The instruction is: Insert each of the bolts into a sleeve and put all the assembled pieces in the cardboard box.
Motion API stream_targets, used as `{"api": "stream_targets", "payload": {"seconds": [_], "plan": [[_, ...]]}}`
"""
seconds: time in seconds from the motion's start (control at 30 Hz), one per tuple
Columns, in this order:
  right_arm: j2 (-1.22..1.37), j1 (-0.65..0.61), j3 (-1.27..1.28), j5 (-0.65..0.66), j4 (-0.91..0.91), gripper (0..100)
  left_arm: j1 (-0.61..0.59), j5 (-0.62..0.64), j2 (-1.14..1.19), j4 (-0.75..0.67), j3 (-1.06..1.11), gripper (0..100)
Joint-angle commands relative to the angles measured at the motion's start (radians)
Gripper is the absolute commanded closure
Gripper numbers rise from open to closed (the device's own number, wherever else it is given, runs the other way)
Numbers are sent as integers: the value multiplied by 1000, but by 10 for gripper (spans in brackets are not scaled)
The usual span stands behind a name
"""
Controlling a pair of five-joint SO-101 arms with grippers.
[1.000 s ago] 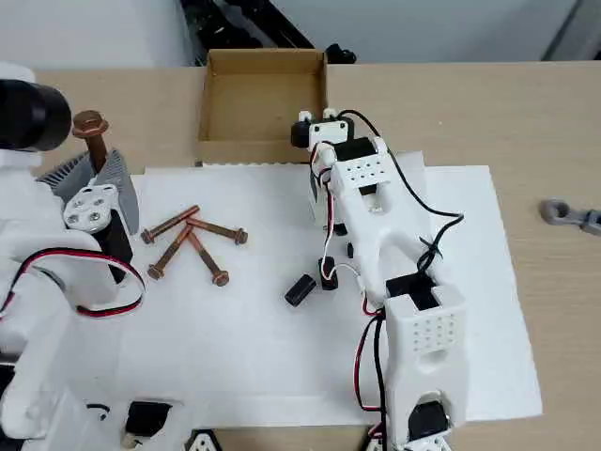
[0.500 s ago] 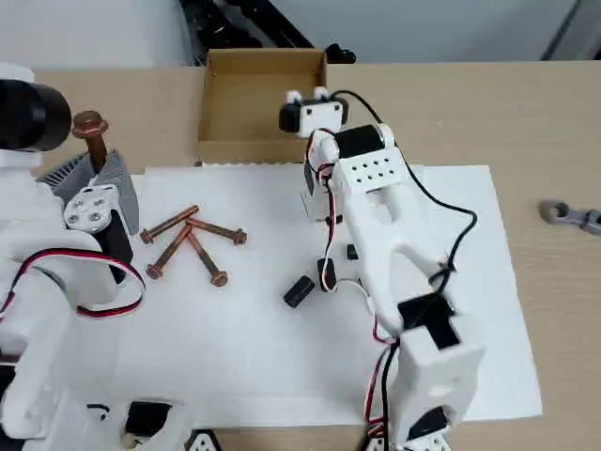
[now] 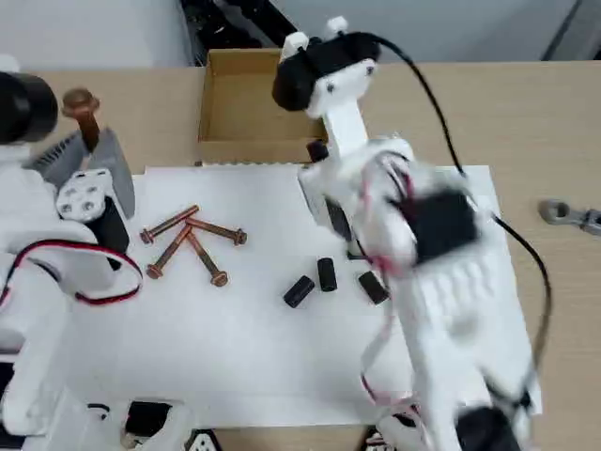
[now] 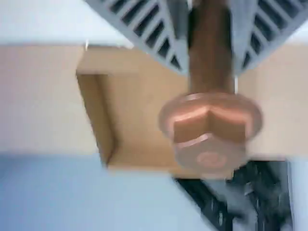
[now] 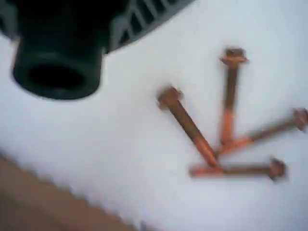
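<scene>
Grippers loaded, one part apiece: a bolt (image 4: pixel 210 130) on the left, a sleeve (image 5: pixel 57 67) on the right.
The left gripper (image 4: pixel 210 19) has its ribbed fingers (image 4: pixel 144 29) pressed on the copper bolt's shank. The hex head stands clear past the fingertips, and the cardboard box (image 4: pixel 96 110) lies beyond it. The right gripper (image 5: pixel 67 19) is clamped on the black sleeve, whose open bore juts past its fingertips. Four loose bolts (image 5: pixel 231 125) lie fanned on the white sheet (image 3: pixel 244 348) beyond. Three spare sleeves (image 3: pixel 326 274) lie on the sheet, apart from both sets of fingers.

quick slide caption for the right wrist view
Right tool holding a black sleeve over the white sheet, four copper bolts fanned out nearby
</scene>
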Motion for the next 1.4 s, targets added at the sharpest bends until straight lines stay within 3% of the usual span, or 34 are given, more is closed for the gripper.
{"api": "stream_targets", "payload": {"seconds": [0.0, 0.3, 0.5, 0.63, 0.87, 0.97, 1.37], "plan": [[-209, -54, -9, 9, 5, 974, 3, 6, 0, -89, 1, 994], [-429, 25, 26, 8, 196, 972, 5, 6, 2, -176, 2, 994], [-608, 13, 382, 5, 125, 973, 72, 2, -6, -292, 71, 994], [-762, -19, 721, -8, -90, 974, 173, 2, 2, -348, 104, 994], [-1032, -87, 1244, -100, -734, 991, 304, -14, 2, -396, 145, 994], [-1055, -87, 1346, -114, -923, 991, 359, -60, 2, -396, 147, 994], [-1035, -197, 1352, -133, -1122, 991, 443, 86, 5, -535, 191, 994]]}}
